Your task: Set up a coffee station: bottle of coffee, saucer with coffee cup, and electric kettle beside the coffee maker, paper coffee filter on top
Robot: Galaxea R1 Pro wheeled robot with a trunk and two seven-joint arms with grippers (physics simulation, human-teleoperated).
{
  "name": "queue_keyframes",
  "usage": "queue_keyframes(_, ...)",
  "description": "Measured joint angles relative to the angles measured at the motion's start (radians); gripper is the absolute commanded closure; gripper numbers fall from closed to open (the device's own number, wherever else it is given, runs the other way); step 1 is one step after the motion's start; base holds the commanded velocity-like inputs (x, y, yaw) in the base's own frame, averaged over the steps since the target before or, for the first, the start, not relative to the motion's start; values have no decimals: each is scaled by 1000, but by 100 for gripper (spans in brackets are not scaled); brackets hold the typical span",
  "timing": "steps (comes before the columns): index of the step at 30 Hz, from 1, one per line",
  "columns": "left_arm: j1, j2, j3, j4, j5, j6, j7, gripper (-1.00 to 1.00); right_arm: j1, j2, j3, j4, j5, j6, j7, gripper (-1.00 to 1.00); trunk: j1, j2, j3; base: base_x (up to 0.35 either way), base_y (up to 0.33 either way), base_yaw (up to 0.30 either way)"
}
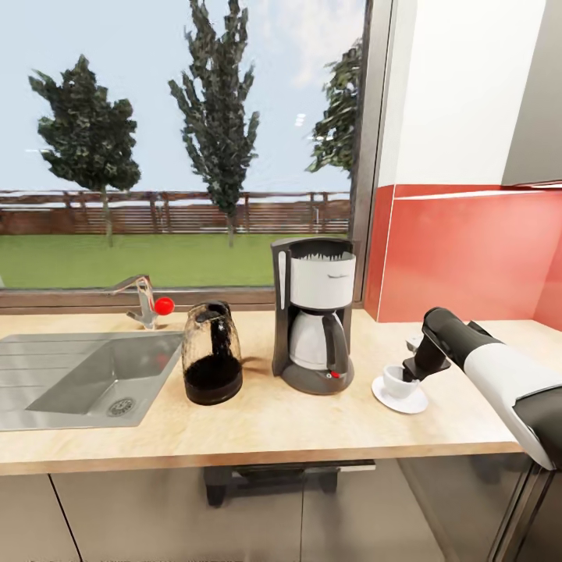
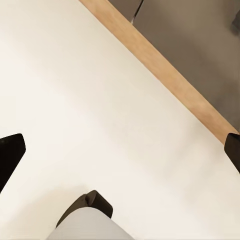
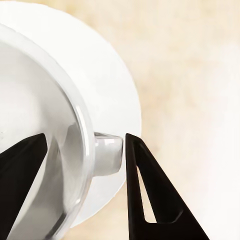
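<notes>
My right claw point(image 1: 411, 369) is at the cup point(image 1: 398, 381), which sits on the saucer point(image 1: 400, 397) on the tabletop point(image 1: 273, 425), just right of the coffee maker point(image 1: 313, 314); the kettle point(image 1: 211, 352) stands on the maker's other side. Through my right wrist camera one finger point(image 3: 20, 175) lies inside the rim and the other point(image 3: 150, 190) outside by the handle point(image 3: 107, 155), gapped, so whether I pinch the wall I cannot tell. I judge the cup placed: to finish well I should spread wide, then lift straight up so nothing drags it off the saucer. My right forearm reaches in low from the right, wrist angled down. My left claw point(image 2: 120, 150) hangs spread over a pale surface.
</notes>
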Motion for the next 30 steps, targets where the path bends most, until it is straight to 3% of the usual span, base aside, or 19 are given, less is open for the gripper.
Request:
queue_keyframes(17, 0, 0, 0, 0, 0, 1, 0, -100, 1, -2, -4, 0, -14, 1, -11, 100, 1, 0, 0, 0, 0, 0)
queue_keyframes(18, 0, 0, 0, 0, 0, 1, 0, -100, 1, -2, -4, 0, -14, 1, -11, -100, 1, 0, 0, 0, 0, 0)
queue_keyframes(24, 0, 0, 0, 0, 0, 1, 0, -100, 2, -2, -1, 0, -2, 1, -10, -100, 1, 0, 0, 0, 0, 0)
queue_keyframes(30, 0, 0, 0, 0, 0, 3, 0, -100, 2, -1, -1, 0, -3, 1, -10, -100, -22, 42, 18, 0, 0, 0)
